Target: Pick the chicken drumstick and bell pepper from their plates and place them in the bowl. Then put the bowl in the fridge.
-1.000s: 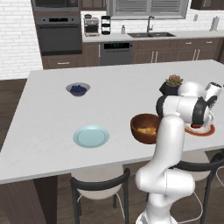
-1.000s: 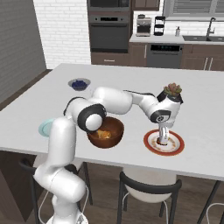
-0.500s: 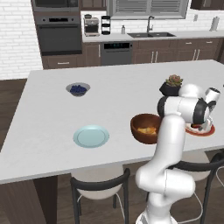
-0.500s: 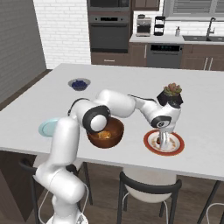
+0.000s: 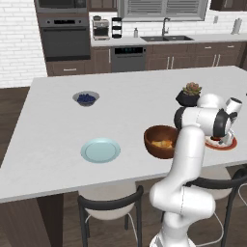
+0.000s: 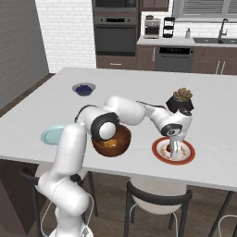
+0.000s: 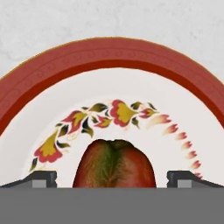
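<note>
We count two plates: blue plate (image 5: 100,150) bare, red-rimmed plate (image 6: 173,150) carrying one pepper (image 7: 113,162). Two bowls: wooden bowl (image 6: 112,140) with one drumstick (image 5: 162,143) inside, small grey bowl (image 5: 86,98) with berries. One potted plant (image 6: 180,100) behind red-rimmed plate. Gripper (image 6: 175,149) points down over pepper; hand view puts pepper between our wide-spread fingertips (image 7: 40,178), nothing gripped.
</note>
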